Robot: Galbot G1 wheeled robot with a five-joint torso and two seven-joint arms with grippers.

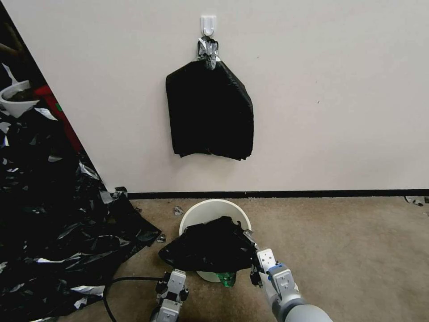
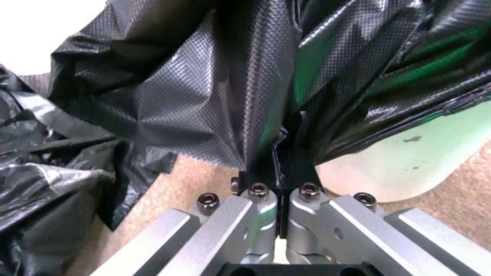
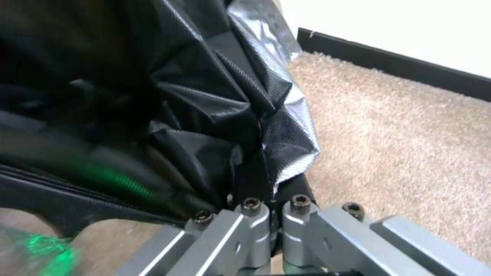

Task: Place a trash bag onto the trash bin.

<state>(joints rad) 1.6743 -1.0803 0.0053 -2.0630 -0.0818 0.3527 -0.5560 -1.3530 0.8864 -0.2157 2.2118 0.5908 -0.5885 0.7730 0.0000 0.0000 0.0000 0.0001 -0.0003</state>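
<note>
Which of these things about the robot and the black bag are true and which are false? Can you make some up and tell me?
1. Both grippers are pinching the trash bag. True: the left gripper and right gripper are shut on it.
2. The trash bin stands on a table. False: it stands on the carpet.
3. A stack of black bags hangs from a wall hook. True.
4. The trash bag is bright red. False: it is black.
5. The bag lies across the bin's near side. True.

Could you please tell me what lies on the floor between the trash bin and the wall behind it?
In the head view, bare carpet runs from the trash bin to the black baseboard; one small foil scrap lies off the bin's left rim.
</note>
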